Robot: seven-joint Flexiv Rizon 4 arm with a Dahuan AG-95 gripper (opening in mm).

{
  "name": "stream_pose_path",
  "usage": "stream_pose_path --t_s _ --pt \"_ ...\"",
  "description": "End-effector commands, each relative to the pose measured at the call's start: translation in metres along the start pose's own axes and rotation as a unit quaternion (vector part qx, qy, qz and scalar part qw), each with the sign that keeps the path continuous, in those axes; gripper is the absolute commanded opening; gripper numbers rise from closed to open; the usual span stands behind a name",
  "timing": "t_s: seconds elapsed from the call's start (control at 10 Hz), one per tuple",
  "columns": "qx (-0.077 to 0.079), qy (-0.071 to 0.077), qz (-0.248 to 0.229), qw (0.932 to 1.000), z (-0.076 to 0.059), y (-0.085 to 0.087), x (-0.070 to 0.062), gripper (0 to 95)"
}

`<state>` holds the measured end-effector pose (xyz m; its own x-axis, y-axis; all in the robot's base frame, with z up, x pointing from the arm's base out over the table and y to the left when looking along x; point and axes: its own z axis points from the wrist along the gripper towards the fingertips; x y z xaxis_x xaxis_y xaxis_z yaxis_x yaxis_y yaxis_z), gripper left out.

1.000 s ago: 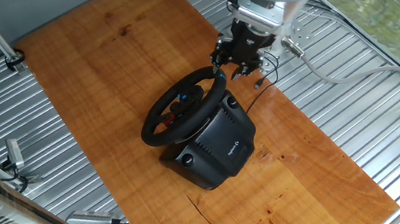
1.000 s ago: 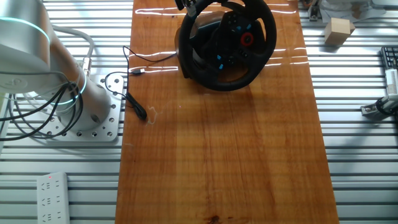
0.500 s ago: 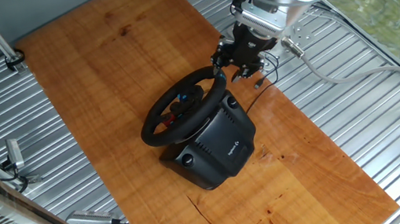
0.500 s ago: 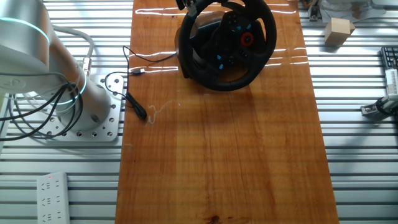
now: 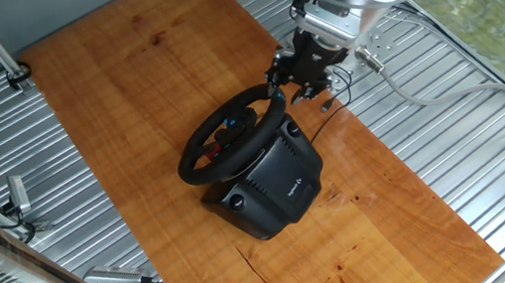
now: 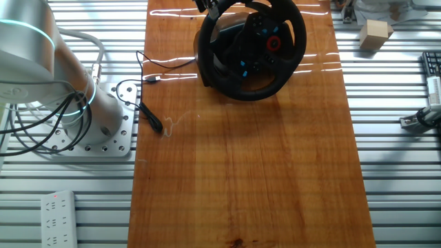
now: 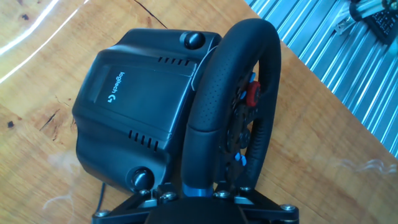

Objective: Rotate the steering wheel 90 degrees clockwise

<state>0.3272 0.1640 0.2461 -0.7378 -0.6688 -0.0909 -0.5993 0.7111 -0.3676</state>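
Note:
The black steering wheel (image 5: 192, 152) stands tilted on its boxy black base (image 5: 279, 183) in the middle of the wooden board. In the other fixed view the wheel (image 6: 253, 93) faces the camera with red and blue hub buttons. My gripper (image 5: 279, 82) is at the far right part of the rim, shut on it. It is cut off by the top edge of the other fixed view (image 6: 210, 5). In the hand view the thick rim (image 7: 214, 87) runs down between my gripper's (image 7: 202, 186) jaws, with the base (image 7: 137, 93) to the left.
A thin black cable (image 6: 155, 63) lies on the board left of the base and runs to the arm's mount (image 6: 93, 120). A wooden block (image 6: 375, 34) sits on the slatted metal table at the right. A power strip (image 6: 55, 207) lies at the front left.
My arm has shifted very slightly. The wheel shows no visible turn.

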Motion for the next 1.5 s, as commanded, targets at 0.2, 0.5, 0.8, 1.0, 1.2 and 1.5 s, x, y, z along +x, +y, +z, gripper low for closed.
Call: stream_pose_path --t_s 0.2,0.5,0.8,1.0,1.2,1.5 --pt "0.000 -0.001 -0.001 1.0000 0.0014 -0.0014 -0.0016 38.0" --pt "0.000 -0.003 0.000 1.0000 0.0017 -0.0025 -0.0033 38.0" --pt "0.000 -0.004 0.001 1.0000 0.0023 -0.0022 -0.0043 38.0" --pt "0.000 -0.005 0.002 1.0000 0.0028 -0.0022 -0.0048 19.0" --pt "0.002 -0.004 0.005 1.0000 0.0030 -0.0021 -0.0047 19.0" --pt "0.003 -0.004 0.004 1.0000 0.0029 -0.0020 -0.0046 19.0"
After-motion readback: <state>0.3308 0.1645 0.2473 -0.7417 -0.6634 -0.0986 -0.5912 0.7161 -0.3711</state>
